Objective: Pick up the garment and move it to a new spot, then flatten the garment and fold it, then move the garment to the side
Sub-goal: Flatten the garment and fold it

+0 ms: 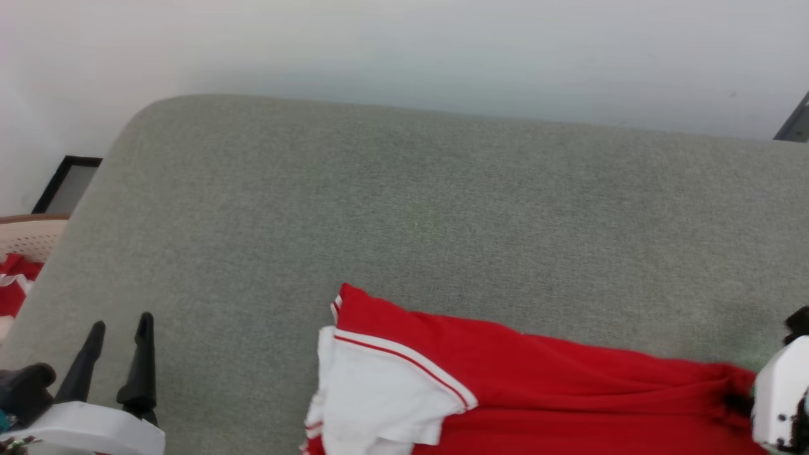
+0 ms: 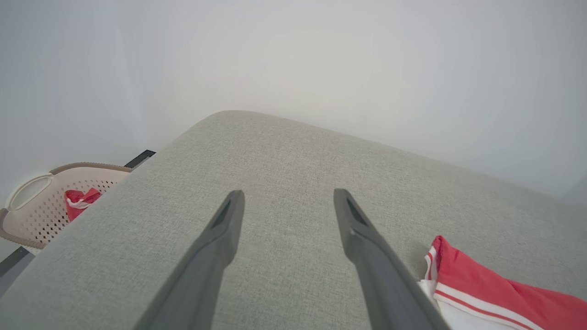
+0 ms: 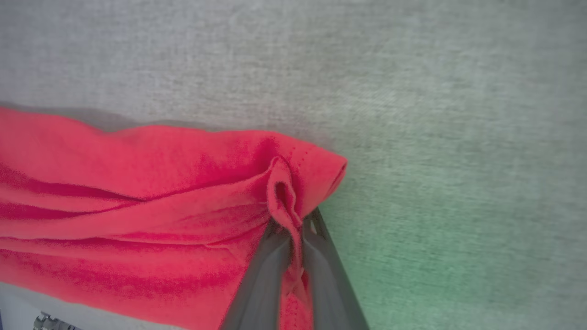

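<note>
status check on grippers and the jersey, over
Right gripper shut on the garment, red edge pinched. Left gripper open, holding nothing, over the grey cushion. Garment lies rumpled there. Basket off left, apart.

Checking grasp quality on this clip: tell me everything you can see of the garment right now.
The garment is a red shirt of soft, thin-looking knit, with a white sleeve edged in red-and-white striped trim. It lies crumpled and creased, not flat, on the grey fabric cushion, near its front edge toward the robot's right. The right hand is shut on a bunched fold at its stitched right end, pinching the cloth.
</note>
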Robot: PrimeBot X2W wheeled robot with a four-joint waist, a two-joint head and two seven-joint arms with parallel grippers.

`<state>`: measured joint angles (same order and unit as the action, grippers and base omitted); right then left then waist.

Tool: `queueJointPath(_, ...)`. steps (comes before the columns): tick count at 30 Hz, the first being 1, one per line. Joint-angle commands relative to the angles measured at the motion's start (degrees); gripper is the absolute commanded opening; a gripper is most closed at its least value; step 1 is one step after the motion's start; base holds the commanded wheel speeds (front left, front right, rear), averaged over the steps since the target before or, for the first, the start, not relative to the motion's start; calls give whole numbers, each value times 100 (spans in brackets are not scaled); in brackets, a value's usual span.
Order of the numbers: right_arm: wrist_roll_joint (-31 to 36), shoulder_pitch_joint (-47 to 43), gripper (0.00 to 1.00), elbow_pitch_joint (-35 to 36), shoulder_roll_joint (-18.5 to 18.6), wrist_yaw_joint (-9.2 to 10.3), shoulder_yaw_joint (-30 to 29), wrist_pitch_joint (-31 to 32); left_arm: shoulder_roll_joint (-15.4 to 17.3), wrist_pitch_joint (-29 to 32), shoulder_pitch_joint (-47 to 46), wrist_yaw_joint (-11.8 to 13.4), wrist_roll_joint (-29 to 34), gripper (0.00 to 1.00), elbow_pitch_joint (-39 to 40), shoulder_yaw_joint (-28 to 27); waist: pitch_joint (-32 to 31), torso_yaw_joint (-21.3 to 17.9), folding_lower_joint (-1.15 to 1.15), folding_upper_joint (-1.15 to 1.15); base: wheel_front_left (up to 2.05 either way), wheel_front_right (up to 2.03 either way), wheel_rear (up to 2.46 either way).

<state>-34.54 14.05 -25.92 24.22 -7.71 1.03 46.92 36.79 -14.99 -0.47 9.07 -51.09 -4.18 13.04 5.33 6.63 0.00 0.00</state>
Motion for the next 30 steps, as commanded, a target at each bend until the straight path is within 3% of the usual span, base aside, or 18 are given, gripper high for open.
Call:
queueJointPath(1,112,19,0,-126,120,41,-110,-48,-48,-22,43,-54,68,100,0,-18,30,-47,0,0,0,0,0)
queueJointPath(12,507,246,0,-326,614,29,-859,-135,-221,-22,13,-204,248,100,-52,-116,71,-290,0,0,0,0,0)
queueJointPath(17,659,261,0,-95,581,28,-1067,45,-246,-23,44,-235,293,100,-92,-121,35,-419,0,0,0,0,0)
queueJointPath(24,208,-117,0,1171,280,27,-996,536,-263,-23,75,-275,248,100,-137,-127,-41,-531,0,0,0,0,0)
queueJointPath(30,-141,-388,0,2523,-246,27,-775,963,-296,-22,38,-236,266,100,-152,-103,-83,-523,0,0,0,0,0)
